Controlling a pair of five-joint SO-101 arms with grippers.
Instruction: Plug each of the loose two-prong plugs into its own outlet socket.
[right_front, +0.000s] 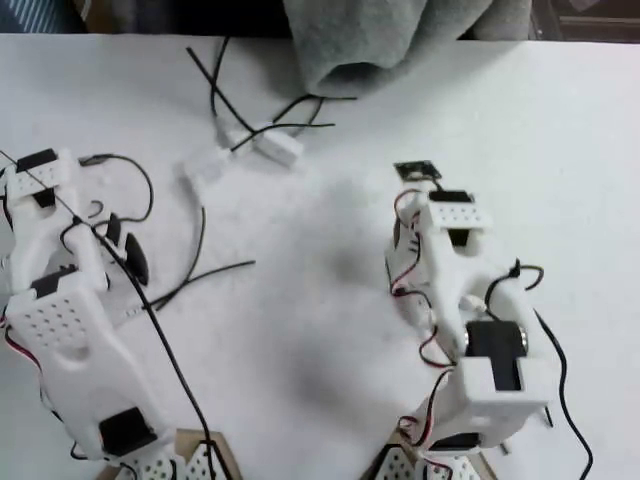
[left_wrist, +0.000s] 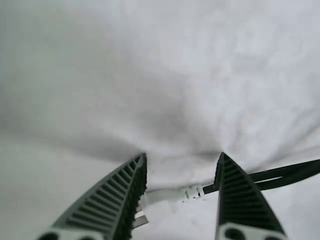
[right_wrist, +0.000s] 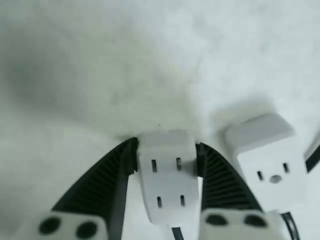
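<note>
A grey cloth (right_front: 390, 40) is hanging over the far edge of the white bench (right_front: 330, 350). Just near of it, left of centre, a white far socket block (right_front: 205, 165) and a neighbouring far block (right_front: 278, 147) are lying close together, with black leads (right_front: 222, 100) trailing away toward the cloth. A black plug cord (right_front: 200, 265) is curving across the bench toward the left arm (right_front: 70, 320), and a thin black cable (right_front: 170, 370) is crossing over that arm.

The left end effector (left_wrist: 182, 155) is hanging low over the bench with its fingers spread. A white two-prong plug (left_wrist: 165, 195) is lying between them, with its cord running off past one finger.

The right arm (right_front: 460, 290) is covering the bench beneath it on the right. The right end effector (right_wrist: 166, 143) is pinching a white outlet block (right_wrist: 166, 185) by its sides, slotted face toward the camera. A second outlet block (right_wrist: 265, 155) is sitting just beside it. These are not the two far blocks.
</note>
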